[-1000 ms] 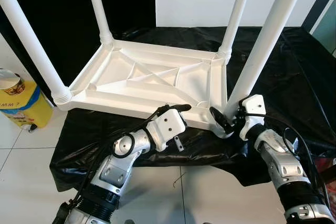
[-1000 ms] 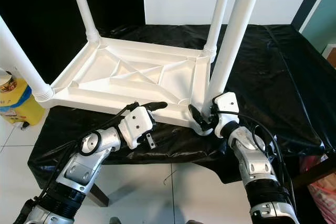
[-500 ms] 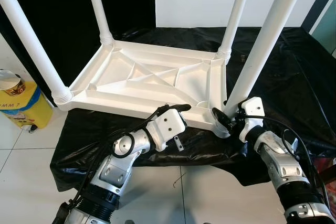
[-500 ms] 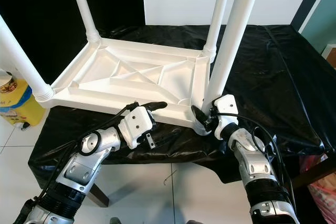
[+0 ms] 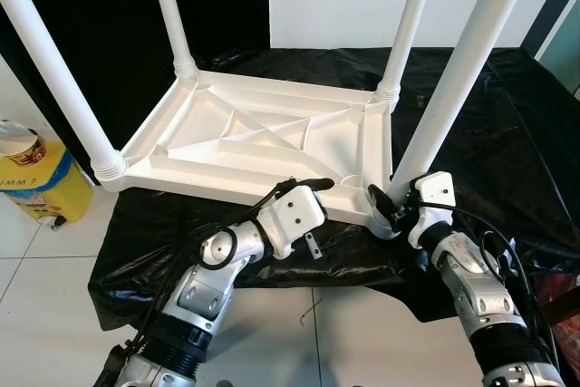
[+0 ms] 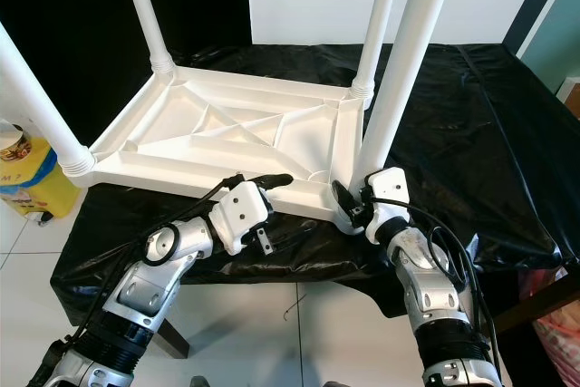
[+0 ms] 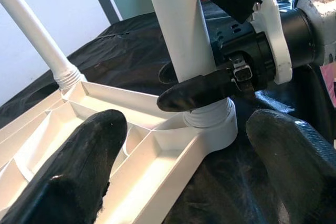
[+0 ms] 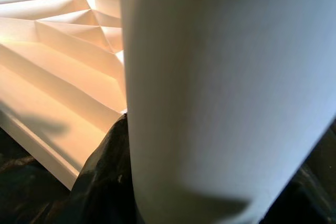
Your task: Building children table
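Since a second ago, my right tool (image 5: 385, 208) had crept closer to the near-right leg (image 5: 450, 88) and was clamped around its base. That leg stood in the corner socket of the upturned white children's table (image 5: 263, 147), which lay on the black-covered bench (image 5: 507, 133). My left tool (image 5: 304, 186) hovered with fingers (image 7: 79, 166) apart at the table's near edge.

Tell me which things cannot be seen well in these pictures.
- Tops of the four white legs: cut off by the upper edge in both eye views.
- Yellow container: cut by the left edge; its print is too small to read.
- Joint of the near right leg with the tabletop: hidden by the right gripper in both eye views.
- Right wrist view: the leg hides most of both fingers.
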Available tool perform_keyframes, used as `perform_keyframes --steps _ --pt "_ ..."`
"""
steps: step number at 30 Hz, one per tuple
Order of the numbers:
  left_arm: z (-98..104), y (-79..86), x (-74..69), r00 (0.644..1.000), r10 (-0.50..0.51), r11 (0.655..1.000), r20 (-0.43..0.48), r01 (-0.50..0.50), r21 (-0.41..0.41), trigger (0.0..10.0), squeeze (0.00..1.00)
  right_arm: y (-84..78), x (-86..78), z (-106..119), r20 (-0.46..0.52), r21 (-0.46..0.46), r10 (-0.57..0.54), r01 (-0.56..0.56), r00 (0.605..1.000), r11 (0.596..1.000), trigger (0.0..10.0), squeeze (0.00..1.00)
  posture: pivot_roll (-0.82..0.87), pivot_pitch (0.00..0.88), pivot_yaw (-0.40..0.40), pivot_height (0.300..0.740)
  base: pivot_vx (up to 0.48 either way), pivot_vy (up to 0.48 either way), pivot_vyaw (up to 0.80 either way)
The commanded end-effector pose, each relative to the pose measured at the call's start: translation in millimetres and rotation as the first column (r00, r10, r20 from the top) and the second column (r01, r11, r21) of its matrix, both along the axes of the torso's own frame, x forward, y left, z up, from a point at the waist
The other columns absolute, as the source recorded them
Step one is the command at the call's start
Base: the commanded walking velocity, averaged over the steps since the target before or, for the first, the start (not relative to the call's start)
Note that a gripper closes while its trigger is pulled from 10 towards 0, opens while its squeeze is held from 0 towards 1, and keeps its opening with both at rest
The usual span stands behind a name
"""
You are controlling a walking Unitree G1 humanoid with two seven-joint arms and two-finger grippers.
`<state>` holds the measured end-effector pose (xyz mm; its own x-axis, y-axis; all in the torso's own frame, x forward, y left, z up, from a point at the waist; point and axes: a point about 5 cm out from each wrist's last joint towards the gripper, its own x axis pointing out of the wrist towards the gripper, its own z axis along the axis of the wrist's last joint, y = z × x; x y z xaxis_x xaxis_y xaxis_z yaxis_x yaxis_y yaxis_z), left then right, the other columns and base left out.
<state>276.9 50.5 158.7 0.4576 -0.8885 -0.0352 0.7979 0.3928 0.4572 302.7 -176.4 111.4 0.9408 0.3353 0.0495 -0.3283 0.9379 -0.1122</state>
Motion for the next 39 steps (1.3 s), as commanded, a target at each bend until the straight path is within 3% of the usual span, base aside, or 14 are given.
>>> perform_keyframes --steps 1,5,16,21,23,25,28,31,39 --pt "-0.2 -1.5 2.3 0.999 0.029 1.000 0.012 -0.029 -0.012 10.0 0.00 -7.0 -6.1 -18.6 -0.080 -0.054 -0.067 0.063 0.995 0.997 10.0 0.00 -0.07 0.015 -0.016 0.740 0.000 0.000 0.00" --pt "-0.2 0.5 3.7 0.999 0.037 0.999 0.017 -0.037 -0.010 10.0 0.00 -10.4 -9.8 -22.5 -0.089 -0.040 -0.179 0.176 0.980 0.984 10.0 0.00 -0.06 0.015 -0.025 0.740 0.000 0.000 0.00" --pt "-4.1 4.7 -0.7 1.000 0.026 1.000 0.009 -0.026 0.013 10.0 0.00 -0.6 -20.5 -30.7 -0.093 -0.028 -0.292 0.291 0.952 0.956 10.0 0.00 -0.05 0.022 -0.023 0.740 0.000 0.000 0.00" --pt "-6.2 2.8 -3.2 1.000 0.018 1.000 0.005 -0.018 0.015 10.0 0.00 3.7 -26.6 -33.6 -0.091 0.009 -0.437 0.439 0.895 0.898 10.0 0.00 -0.04 0.014 -0.031 0.740 0.000 0.000 0.00" --pt "-6.2 2.8 -3.2 1.000 0.018 1.000 0.005 -0.018 0.015 10.0 0.00 3.7 -26.6 -33.6 -0.091 0.009 -0.437 0.439 0.895 0.898 10.0 0.00 -0.04 0.014 -0.031 0.740 0.000 0.000 0.00" --pt "-9.1 1.9 -3.6 1.000 0.012 1.000 -0.012 -0.012 0.006 10.0 0.00 7.6 -28.0 -32.0 -0.092 0.031 -0.495 0.500 0.864 0.866 10.0 0.00 -0.05 0.011 -0.026 0.740 0.000 0.000 0.00" --pt "-10.4 1.7 -3.7 1.000 0.009 1.000 -0.021 -0.009 0.002 10.0 0.00 9.0 -28.2 -31.1 -0.092 0.038 -0.508 0.513 0.856 0.857 10.0 0.00 -0.05 0.011 -0.026 0.740 0.000 0.000 0.00" --pt "-13.2 0.2 -4.1 0.998 -0.011 1.000 -0.067 0.009 -0.026 10.0 0.00 18.6 -29.9 -24.3 -0.062 0.058 -0.473 0.476 0.879 0.877 10.0 0.00 -0.08 0.014 -0.008 0.740 0.000 0.000 0.00" --pt "-19.1 -3.2 -6.5 0.992 -0.042 0.999 -0.115 0.037 -0.040 10.0 0.00 15.6 -32.3 -18.8 -0.033 0.070 -0.482 0.483 0.876 0.873 10.0 0.00 -0.09 0.024 0.004 0.740 0.000 0.000 0.00"
